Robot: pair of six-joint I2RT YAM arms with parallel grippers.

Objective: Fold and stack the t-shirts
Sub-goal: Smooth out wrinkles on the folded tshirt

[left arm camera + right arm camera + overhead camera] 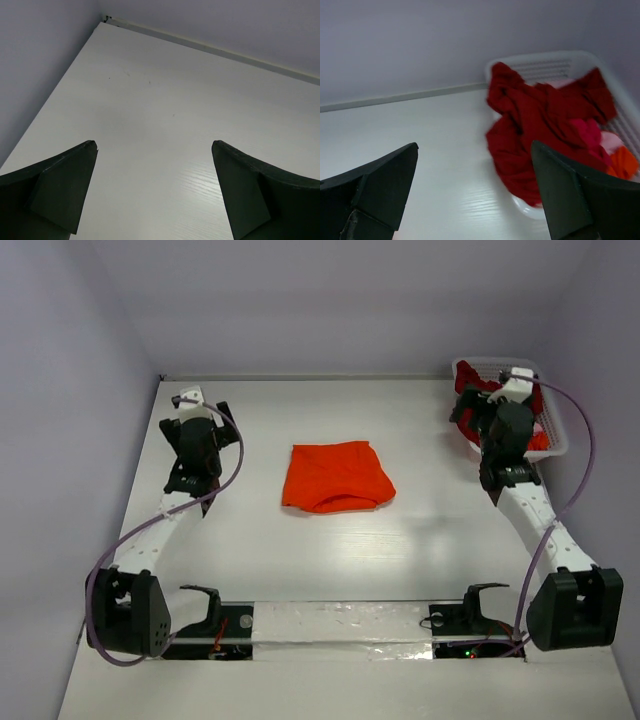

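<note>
A folded bright orange t-shirt (336,477) lies in the middle of the white table. Dark red t-shirts (540,125) are heaped in the white latticed basket (555,62) at the far right, one spilling over its left rim; they show in the top view (472,390) too. My right gripper (475,150) is open and empty, just short of the basket, above the table; in the top view it (478,410) is mostly hidden by the wrist. My left gripper (155,147) is open and empty over bare table at the far left, seen in the top view (190,415).
The basket (555,425) also holds pink and orange cloth (615,150). Grey walls close the table on the far side and at both sides. Two black holders (205,600) stand at the near edge by the arm bases.
</note>
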